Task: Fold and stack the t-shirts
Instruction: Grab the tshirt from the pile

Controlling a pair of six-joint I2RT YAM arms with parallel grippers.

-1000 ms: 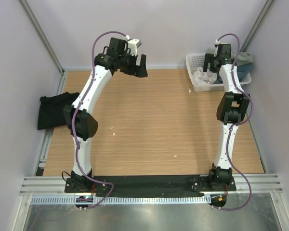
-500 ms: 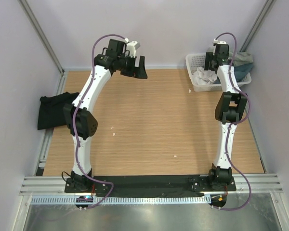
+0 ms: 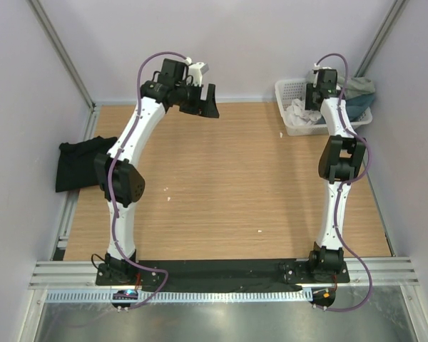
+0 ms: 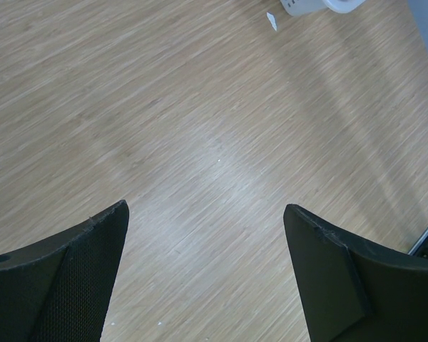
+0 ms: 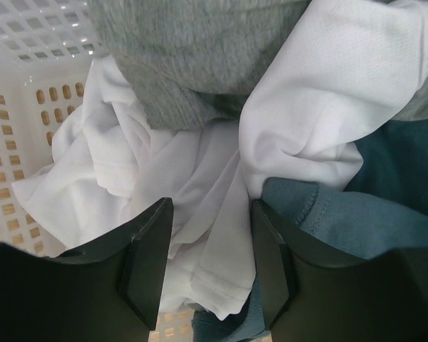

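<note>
My right gripper (image 3: 316, 98) (image 5: 210, 246) is open, down in the white lattice basket (image 3: 289, 88), its jaws astride a fold of the crumpled white t-shirt (image 5: 192, 178) (image 3: 300, 112). A grey-green t-shirt (image 5: 200, 43) lies above the white one, and a teal t-shirt (image 5: 385, 192) is at the right; both hang over the basket's far right corner (image 3: 360, 91). A black t-shirt (image 3: 82, 162) lies folded at the table's left edge. My left gripper (image 3: 203, 103) (image 4: 207, 235) is open and empty, high over the table's far side.
The wooden table (image 3: 228, 185) runs between the two arms. The basket's lattice wall (image 5: 28, 85) is close on the right gripper's left. A basket corner (image 4: 321, 6) shows at the top of the left wrist view. Walls close in the back and both sides.
My right gripper has barely changed place in the basket over the white shirt. My left gripper has barely shifted.
</note>
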